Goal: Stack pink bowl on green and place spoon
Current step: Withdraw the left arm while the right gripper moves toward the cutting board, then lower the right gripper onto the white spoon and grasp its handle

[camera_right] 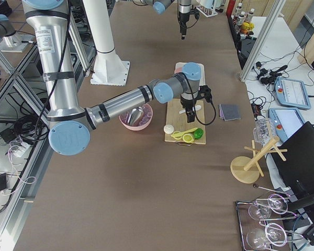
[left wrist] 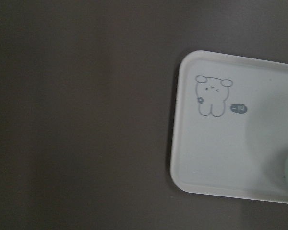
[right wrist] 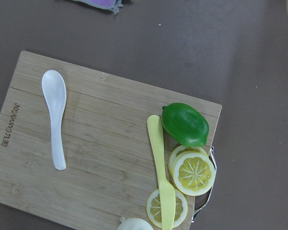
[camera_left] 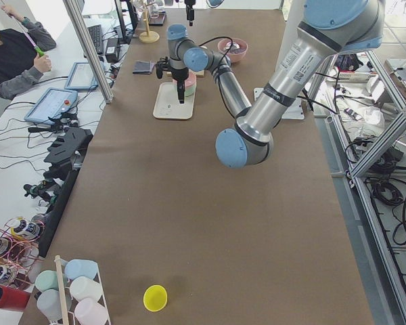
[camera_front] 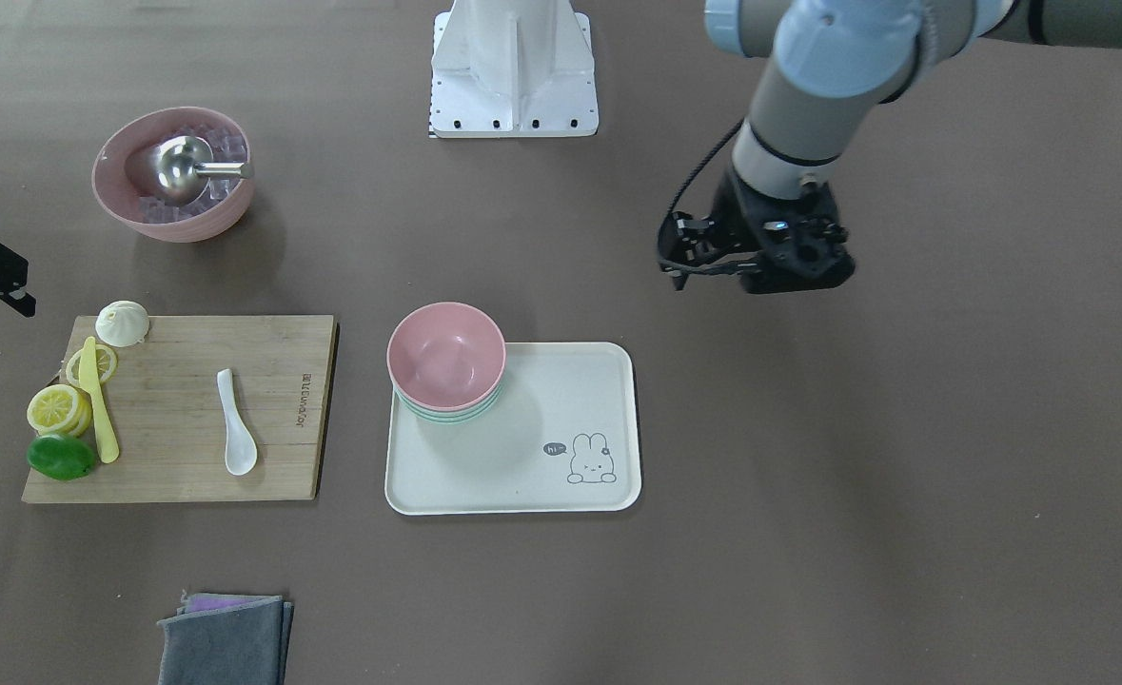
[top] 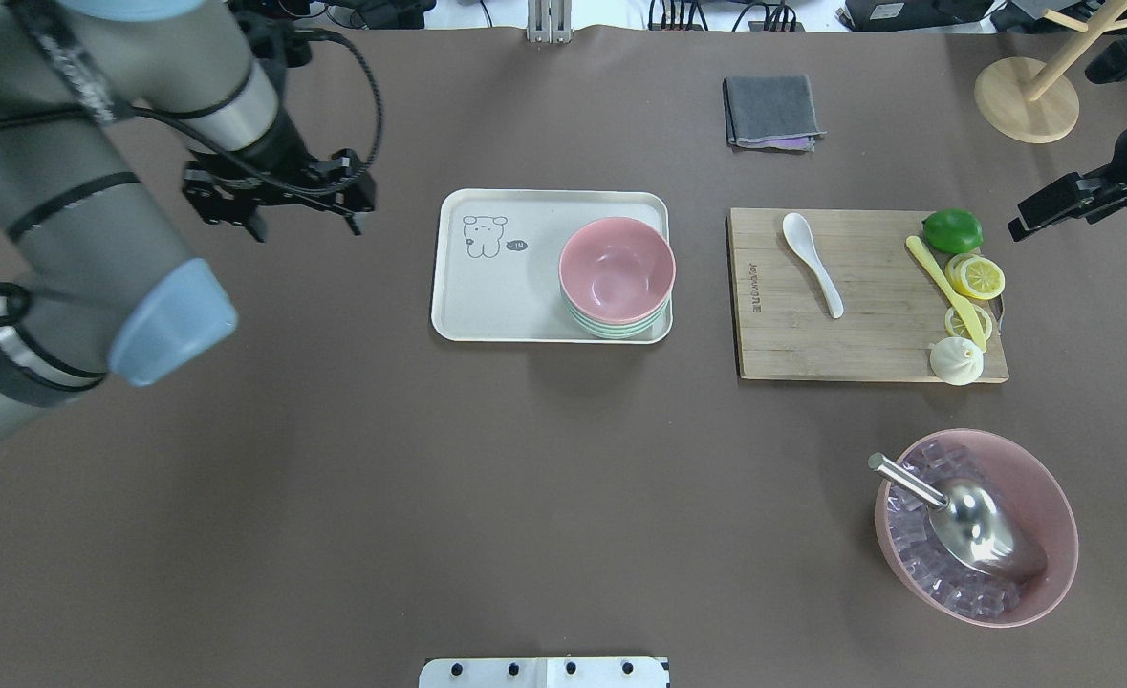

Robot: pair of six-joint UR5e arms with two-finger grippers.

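Note:
The pink bowl (top: 617, 269) sits nested on the green bowl (top: 620, 328) at the right end of the cream tray (top: 487, 296); the stack also shows in the front view (camera_front: 446, 354). The white spoon (top: 812, 260) lies on the bamboo cutting board (top: 859, 339), also in the right wrist view (right wrist: 54, 115). My left gripper (top: 307, 227) hangs open and empty above bare table left of the tray. My right gripper (top: 1051, 208) hovers past the board's far right end, near the lime; its jaws do not show clearly.
On the board lie a lime (top: 952, 229), lemon slices (top: 976, 276), a yellow knife (top: 945, 287) and a white bun (top: 957, 361). A large pink bowl of ice with a metal scoop (top: 979, 535) stands nearer me. A grey cloth (top: 771, 111) and a wooden stand (top: 1027, 100) are at the back.

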